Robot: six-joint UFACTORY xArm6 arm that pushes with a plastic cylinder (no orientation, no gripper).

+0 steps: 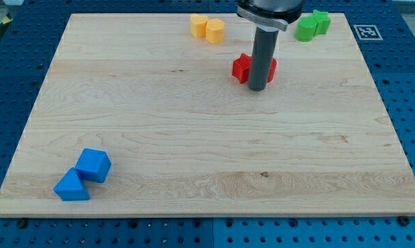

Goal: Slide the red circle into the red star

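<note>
My tip (258, 88) rests on the board in the upper middle of the view, right in front of the red blocks. A red piece with angular points, which looks like the red star (241, 67), shows just left of the rod. A smaller red piece (271, 67) shows just right of the rod. The rod hides the middle, so I cannot make out the red circle's shape or tell whether the two red pieces touch.
Two yellow blocks (199, 25) (215, 30) sit together at the view's top, left of the rod. Two green blocks (305, 29) (321, 21) sit at the top right. A blue cube (93, 165) and a blue triangular block (71, 186) sit at the bottom left.
</note>
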